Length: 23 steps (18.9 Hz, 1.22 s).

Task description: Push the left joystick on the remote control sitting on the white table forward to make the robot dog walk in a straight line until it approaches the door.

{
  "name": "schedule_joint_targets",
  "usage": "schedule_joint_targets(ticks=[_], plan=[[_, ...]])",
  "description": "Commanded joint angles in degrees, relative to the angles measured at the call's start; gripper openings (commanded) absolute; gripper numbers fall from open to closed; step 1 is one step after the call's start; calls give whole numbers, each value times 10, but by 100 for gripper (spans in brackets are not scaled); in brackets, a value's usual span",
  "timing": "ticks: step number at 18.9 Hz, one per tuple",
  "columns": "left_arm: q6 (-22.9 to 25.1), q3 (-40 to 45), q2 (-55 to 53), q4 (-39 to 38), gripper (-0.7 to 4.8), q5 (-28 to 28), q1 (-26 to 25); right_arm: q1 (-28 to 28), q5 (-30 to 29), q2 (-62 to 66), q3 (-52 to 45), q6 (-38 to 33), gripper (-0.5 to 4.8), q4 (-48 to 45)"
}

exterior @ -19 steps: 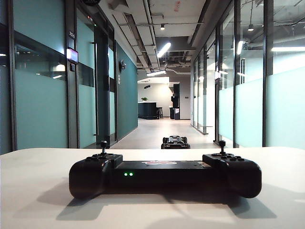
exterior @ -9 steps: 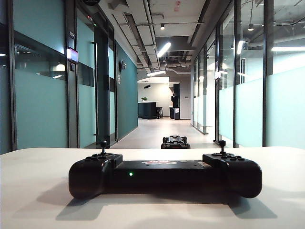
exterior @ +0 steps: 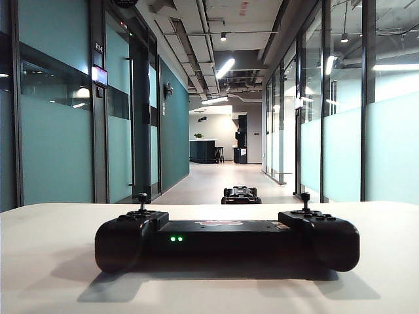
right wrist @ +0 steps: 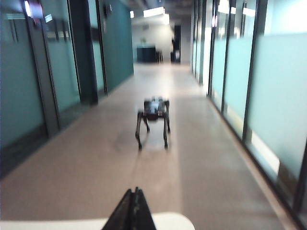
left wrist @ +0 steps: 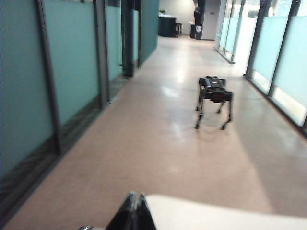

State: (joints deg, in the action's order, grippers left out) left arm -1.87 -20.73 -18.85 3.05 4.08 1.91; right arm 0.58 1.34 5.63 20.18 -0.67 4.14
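Note:
The black remote control point(exterior: 226, 241) lies on the white table point(exterior: 52, 275), two green lights on its front. Its left joystick point(exterior: 142, 199) and right stick point(exterior: 305, 198) stand upright. Beyond the table's far edge the robot dog point(exterior: 241, 194) stands in the corridor; it also shows in both wrist views, the robot dog point(left wrist: 214, 96) point(right wrist: 153, 116) standing on four legs. My left gripper point(left wrist: 136, 195) is shut with nothing in it, its tips over the table's edge. My right gripper point(right wrist: 134, 190) is shut and empty too. Neither gripper shows in the exterior view.
A long corridor runs away from the table between teal glass walls point(exterior: 59, 137) on the left and frosted glass panels point(exterior: 386, 144) on the right. A dark counter point(exterior: 203, 151) and a doorway point(exterior: 242, 139) stand at the far end.
The controller's green lights went from two to one and back to two, and shadows on the table in front of it shifted. Controller, sticks and dog have not moved.

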Motion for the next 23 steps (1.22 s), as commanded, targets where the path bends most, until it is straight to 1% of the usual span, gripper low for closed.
schedule_joint_targets(ticks=[1, 3, 5, 8, 9, 11, 12, 14, 16, 17, 19, 20, 21, 22, 23], plan=[[-7, -61, -78, 4, -5, -52, 1, -1, -2, 56, 52, -2, -5, 9], [-18, -97, -124, -1, -5, -79, 14, 0, -2, 100, 92, -2, -5, 24], [-18, -131, -161, -19, -5, -82, 44, 0, -2, 152, 143, -11, -5, 82], [-18, -165, -204, -30, -5, -82, 106, -2, -32, 223, 208, -32, -5, 146], [-16, -183, -223, -44, -5, -81, 139, -2, -43, 242, 226, -48, -5, 164], [-16, -210, -254, -75, -5, -81, 189, -3, -77, 273, 256, -57, -5, 199], [-16, -223, -269, -89, -5, -82, 209, -9, -78, 288, 265, -57, -5, 212], [-16, -254, -304, -130, -5, -84, 249, -40, -77, 311, 278, -58, -5, 235], [-9, -287, -335, -183, -5, -95, 269, -81, -70, 323, 281, -83, -5, 253], [2, -305, -352, -211, -5, -120, 271, -106, -58, 329, 281, -110, -5, 263], [11, -326, -376, -243, -5, -172, 271, -158, -19, 342, 284, -129, -5, 292], [12, -330, -383, -250, -5, -182, 271, -179, -8, 349, 286, -129, -5, 307], [15, -331, -388, -257, -5, -187, 271, -216, 0, 360, 286, -129, -5, 323], [15, -331, -388, -262, -5, -188, 271, -232, 1, 364, 286, -129, -5, 330], [14, -331, -389, -268, -5, -191, 271, -266, 1, 380, 286, -129, -5, 339]])
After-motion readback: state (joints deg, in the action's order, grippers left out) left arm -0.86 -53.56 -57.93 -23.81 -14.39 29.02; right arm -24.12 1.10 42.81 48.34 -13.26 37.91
